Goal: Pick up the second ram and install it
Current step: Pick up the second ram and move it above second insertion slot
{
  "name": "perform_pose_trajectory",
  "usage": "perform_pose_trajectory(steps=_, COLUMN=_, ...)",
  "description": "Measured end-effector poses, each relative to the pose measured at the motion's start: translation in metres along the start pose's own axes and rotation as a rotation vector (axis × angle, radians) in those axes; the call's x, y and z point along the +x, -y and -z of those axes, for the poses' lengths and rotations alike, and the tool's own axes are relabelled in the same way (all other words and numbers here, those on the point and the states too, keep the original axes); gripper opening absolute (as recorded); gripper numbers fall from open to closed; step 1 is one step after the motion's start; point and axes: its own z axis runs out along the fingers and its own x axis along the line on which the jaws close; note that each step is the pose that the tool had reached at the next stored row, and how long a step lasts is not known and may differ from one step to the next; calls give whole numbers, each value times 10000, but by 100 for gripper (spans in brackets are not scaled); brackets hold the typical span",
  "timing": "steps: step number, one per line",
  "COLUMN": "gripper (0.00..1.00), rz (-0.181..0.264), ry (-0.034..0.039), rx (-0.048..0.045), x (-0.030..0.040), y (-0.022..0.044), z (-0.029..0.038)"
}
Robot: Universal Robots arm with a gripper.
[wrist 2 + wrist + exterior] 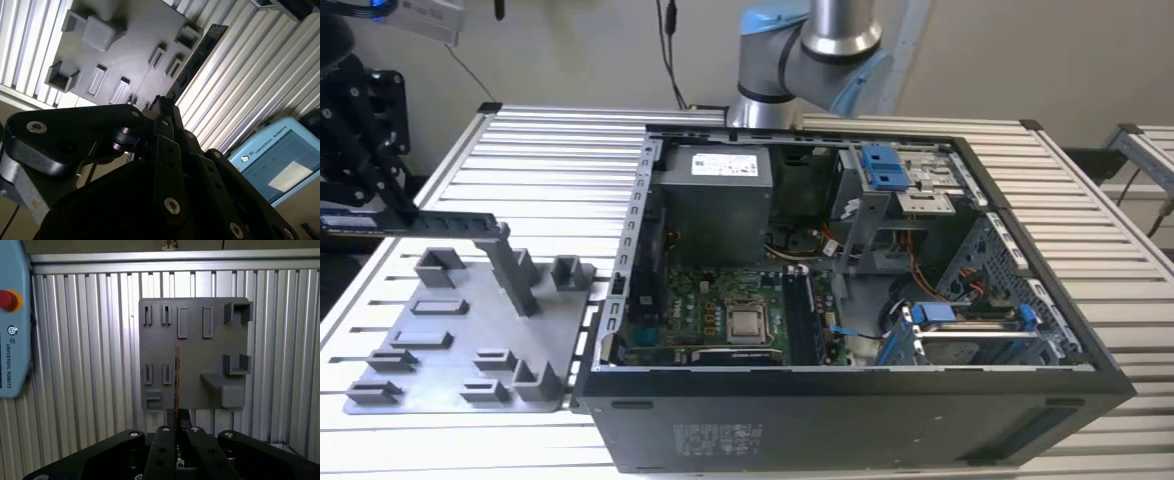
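At the exterior view's far left, mid-height: gripper (400,212) clamped on the second ram (454,218). Held level, long edge horizontal, raised above the grey fixture plate (447,345) in the lower left of that view. Free end just over the tall post (520,272) on the plate; touching or not, cannot tell.

In the first wrist view: second ram (176,375) seen edge-on, a thin line running straight out from between the fingers (165,442), pinched together on it, over the fixture plate (195,347).

In the second wrist view: same stick (200,55), dark with small chips, jutting out past the gripper (165,104), crossing the plate's edge (125,40) and the ribbed metal table (260,75).

Centre and right of the exterior view: open computer case (881,410), well apart from the ram, motherboard (707,315) exposed inside. Top centre, behind the case: arm base (821,40).

In both wrist views: light-blue teach pendant (12,340) on the table near the plate.
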Motion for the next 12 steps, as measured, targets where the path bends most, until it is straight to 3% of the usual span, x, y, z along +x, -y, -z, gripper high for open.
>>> perform_pose_trajectory(steps=12, gripper=14, rz=-1, ry=-1, rx=-20, x=-10, y=246, z=-6)
